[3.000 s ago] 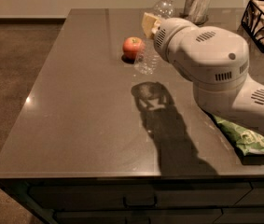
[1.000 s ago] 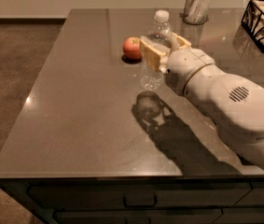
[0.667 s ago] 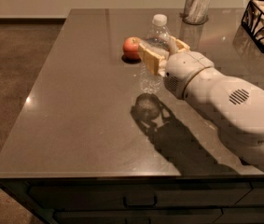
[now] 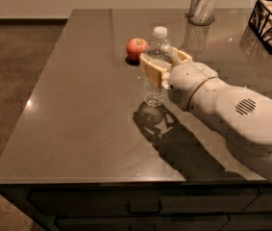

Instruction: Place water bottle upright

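Near the middle of the table [image 4: 73, 114], just in front of the apple [image 4: 136, 47], my gripper [image 4: 166, 61] holds the water bottle [image 4: 154, 88] clamped between its fingers [image 4: 151, 67], cap up. Over the last second I have brought it lower, and three seconds ago it hung tilted farther back. Now its base seems to meet its own reflection, so I judge it is standing or nearly so. What remains is to let go without tipping it.
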You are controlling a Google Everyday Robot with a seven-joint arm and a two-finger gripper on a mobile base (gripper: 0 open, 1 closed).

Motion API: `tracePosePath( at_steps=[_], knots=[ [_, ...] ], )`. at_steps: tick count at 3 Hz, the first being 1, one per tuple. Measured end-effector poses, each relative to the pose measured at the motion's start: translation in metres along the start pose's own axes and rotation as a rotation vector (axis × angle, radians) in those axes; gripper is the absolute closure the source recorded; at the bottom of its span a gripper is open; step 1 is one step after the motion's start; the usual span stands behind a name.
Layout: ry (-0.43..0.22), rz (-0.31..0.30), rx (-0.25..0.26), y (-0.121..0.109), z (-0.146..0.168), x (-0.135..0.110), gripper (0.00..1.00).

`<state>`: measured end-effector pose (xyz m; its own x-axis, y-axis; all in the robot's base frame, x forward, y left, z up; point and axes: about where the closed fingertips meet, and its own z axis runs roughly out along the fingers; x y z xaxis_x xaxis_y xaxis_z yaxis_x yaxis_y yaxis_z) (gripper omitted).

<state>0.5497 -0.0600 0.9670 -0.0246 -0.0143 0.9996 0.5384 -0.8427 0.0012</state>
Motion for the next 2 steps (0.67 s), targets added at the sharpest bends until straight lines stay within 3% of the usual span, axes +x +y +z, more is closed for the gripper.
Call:
tracePosePath(
  at_steps=[1, 2],
  knots=[
    [-0.015, -0.004, 0.018, -0.0042, -0.0003, -0.0099, 1.00],
    [-0.014, -0.013, 0.022, -0.0060, 0.0000, -0.0175, 0.82]
  ],
)
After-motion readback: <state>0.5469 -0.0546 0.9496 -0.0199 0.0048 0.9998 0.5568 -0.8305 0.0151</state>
